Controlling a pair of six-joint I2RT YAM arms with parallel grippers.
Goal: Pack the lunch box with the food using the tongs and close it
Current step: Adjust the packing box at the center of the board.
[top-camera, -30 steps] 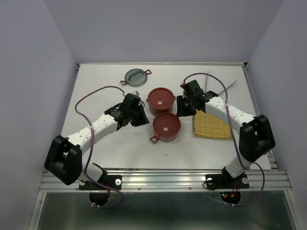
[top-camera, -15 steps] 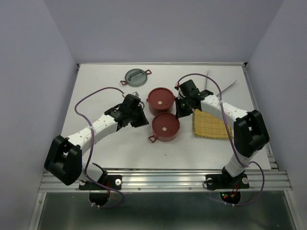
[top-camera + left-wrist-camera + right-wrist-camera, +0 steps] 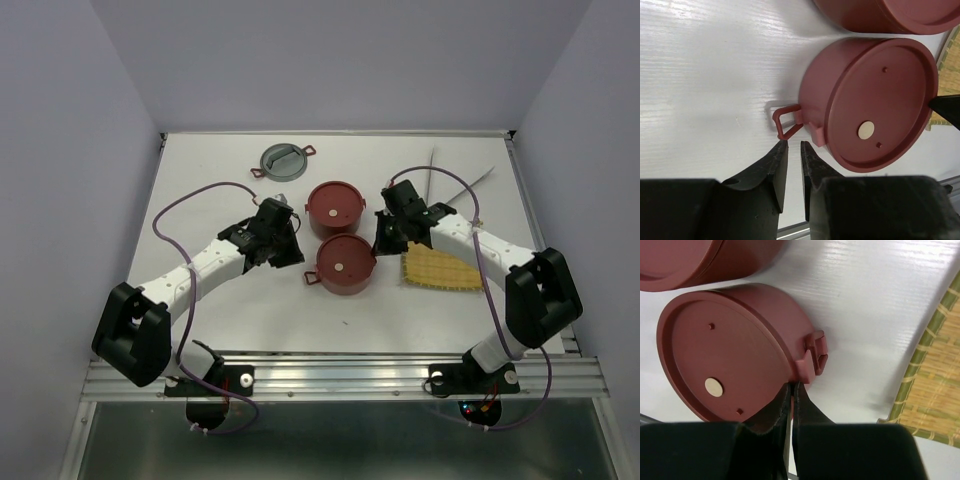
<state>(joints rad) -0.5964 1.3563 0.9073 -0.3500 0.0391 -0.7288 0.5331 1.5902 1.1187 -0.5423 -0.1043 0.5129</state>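
- The table [image 3: 220, 300] is seen to carry two dark-red lunch box bowls in the middle, a yellow mat [image 3: 445, 268] to their right and a grey lid [image 3: 281, 160] at the far left. No food can be made out.
- The near bowl [image 3: 345, 265] is found between the two grippers, its flat red face with a pale dot [image 3: 866, 130] turned up. The far bowl [image 3: 334, 206] is set just behind it.
- The tongs [image 3: 431, 170] are laid at the far right, just behind the right gripper and arm, with the V opening towards the far edge.
- The line through the near bowl's two handles is judged to run from one gripper to the other, and any lift or turn would depend on that.
- The loop handle [image 3: 786, 120] lies just ahead of the left gripper [image 3: 792, 146], whose fingers are held slightly apart on nothing.
- The right gripper [image 3: 792, 388] is pressed together against the bowl's wall beside the bracket handle [image 3: 816, 356]. Nothing is seen pinched.
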